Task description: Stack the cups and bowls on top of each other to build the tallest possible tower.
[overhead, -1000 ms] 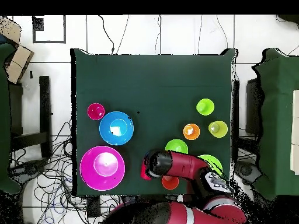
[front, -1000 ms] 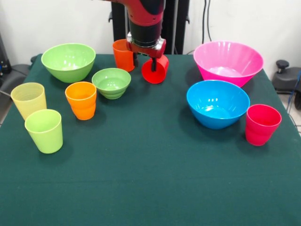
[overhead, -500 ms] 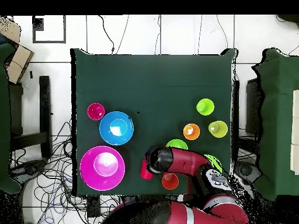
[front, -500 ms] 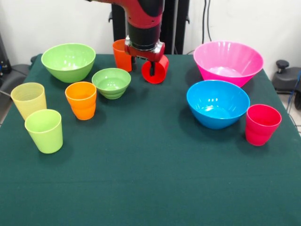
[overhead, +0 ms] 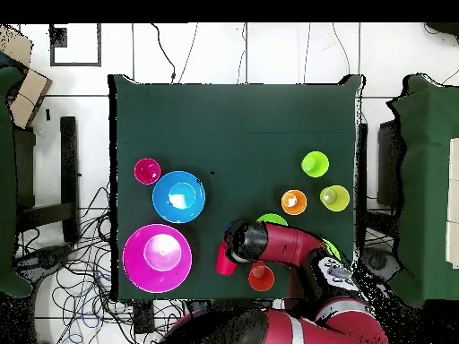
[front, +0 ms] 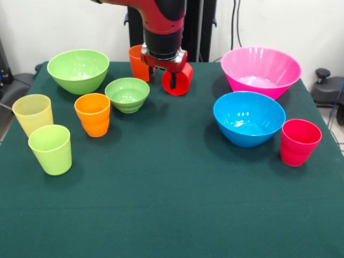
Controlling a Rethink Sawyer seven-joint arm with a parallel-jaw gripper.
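1. Since a second ago, the red-and-black arm's gripper (front: pixel 173 80) has moved slightly toward the near edge, leaving the red plastic cup (front: pixel 180 79) where it lay; every other piece sits where it sat.
2. One dark finger shows inside the cup's mouth, and the cup lies on its side on the table, rim facing the camera, but the jaws are open, not clamped on its wall.
3. In the front view, an orange plastic tumbler (front: pixel 137 62) stands just at the lying red cup's 9 o'clock, partly behind the gripper.
4. At 8 o'clock from the gripper sits the small light green bowl (front: pixel 127 94), with a second orange tumbler (front: pixel 93 114) beside it and the large light green bowl (front: pixel 78 70) farther out at 9 o'clock.
5. The pale yellow tumbler (front: pixel 33 114) and lime green tumbler (front: pixel 50 149) stand near the table's left side.
6. At 3 o'clock lies the large pink bowl (front: pixel 260 70); the large blue bowl (front: pixel 249 118) and pinkish-red tumbler (front: pixel 299 142) lie at 4 o'clock.
7. All stand apart on the dark green tablecloth (front: pixel 172 204); nothing is stacked.
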